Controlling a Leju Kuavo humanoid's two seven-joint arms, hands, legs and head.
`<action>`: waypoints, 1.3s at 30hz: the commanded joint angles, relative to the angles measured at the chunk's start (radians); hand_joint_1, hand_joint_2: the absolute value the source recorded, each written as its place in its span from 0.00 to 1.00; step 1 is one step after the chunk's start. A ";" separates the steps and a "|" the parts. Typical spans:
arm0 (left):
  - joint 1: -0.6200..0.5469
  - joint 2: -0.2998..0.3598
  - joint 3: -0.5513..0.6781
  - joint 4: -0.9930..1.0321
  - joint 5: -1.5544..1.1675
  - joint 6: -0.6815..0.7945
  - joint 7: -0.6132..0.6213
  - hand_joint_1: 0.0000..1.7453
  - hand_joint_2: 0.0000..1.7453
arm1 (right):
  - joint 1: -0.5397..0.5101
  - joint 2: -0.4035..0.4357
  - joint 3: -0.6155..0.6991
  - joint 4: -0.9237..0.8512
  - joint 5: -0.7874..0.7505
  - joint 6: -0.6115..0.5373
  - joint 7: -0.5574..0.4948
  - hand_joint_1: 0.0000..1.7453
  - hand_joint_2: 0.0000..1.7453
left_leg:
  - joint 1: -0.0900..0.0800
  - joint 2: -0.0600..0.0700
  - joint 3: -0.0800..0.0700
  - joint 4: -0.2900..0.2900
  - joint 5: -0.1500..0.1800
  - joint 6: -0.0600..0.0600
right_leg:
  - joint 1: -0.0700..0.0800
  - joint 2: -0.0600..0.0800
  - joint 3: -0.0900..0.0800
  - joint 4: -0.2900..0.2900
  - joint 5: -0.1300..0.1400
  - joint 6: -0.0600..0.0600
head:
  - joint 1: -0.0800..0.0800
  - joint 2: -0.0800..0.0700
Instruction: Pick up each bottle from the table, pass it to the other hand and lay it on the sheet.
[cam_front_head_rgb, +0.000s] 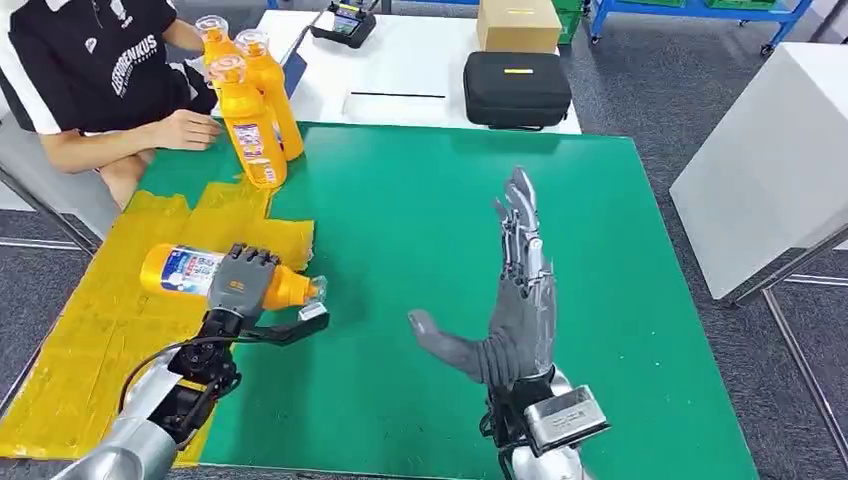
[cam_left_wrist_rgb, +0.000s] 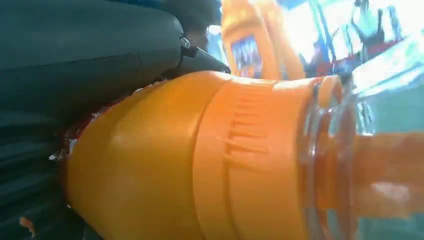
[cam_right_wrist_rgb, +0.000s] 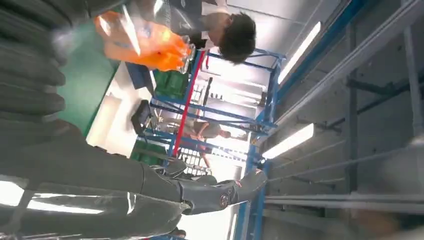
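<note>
Right hand (cam_front_head_rgb: 520, 300) upright, fingers spread, holding nothing; left hand (cam_front_head_rgb: 243, 282) grips bottle (cam_front_head_rgb: 190, 270) sideways over yellow sheet (cam_front_head_rgb: 90, 330). Handover looks done; next, lower and release

The head camera looks down over the tabletop (cam_front_head_rgb: 420, 230). The left wrist camera sits tight against a held bottle (cam_left_wrist_rgb: 200, 160); the right looks ceilingward. All catch the standing bottles (cam_front_head_rgb: 250, 100).

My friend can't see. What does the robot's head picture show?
The robot's left hand holds an orange bottle on its side over the yellow sheet. Its right hand is open above the green table. Three more orange bottles stand at the far edge, beside a seated person.
</note>
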 joint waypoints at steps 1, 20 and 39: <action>-0.093 0.019 0.069 0.137 0.002 -0.055 -0.021 1.00 1.00 | -0.032 -0.005 0.012 0.032 0.013 0.020 0.022 0.00 1.00 | 0.001 0.000 0.002 0.000 -0.001 -0.002 | 0.001 -0.001 0.002 0.000 -0.001 -0.001 | 0.000 0.000; -0.062 -0.010 0.191 0.108 0.106 -0.008 -0.077 0.00 1.00 | -0.033 -0.004 0.011 0.049 -0.025 0.046 0.042 0.00 1.00 | 0.000 0.001 0.004 0.000 -0.002 -0.002 | 0.001 0.000 0.004 0.000 -0.002 -0.001 | 0.000 0.000; 0.033 -0.034 0.296 -0.197 0.322 -0.019 -0.226 0.00 1.00 | 0.007 -0.010 -0.019 0.049 -0.077 0.050 0.046 0.00 1.00 | 0.000 0.000 0.005 0.000 -0.002 -0.002 | 0.000 -0.002 0.006 0.000 -0.003 -0.002 | 0.000 0.000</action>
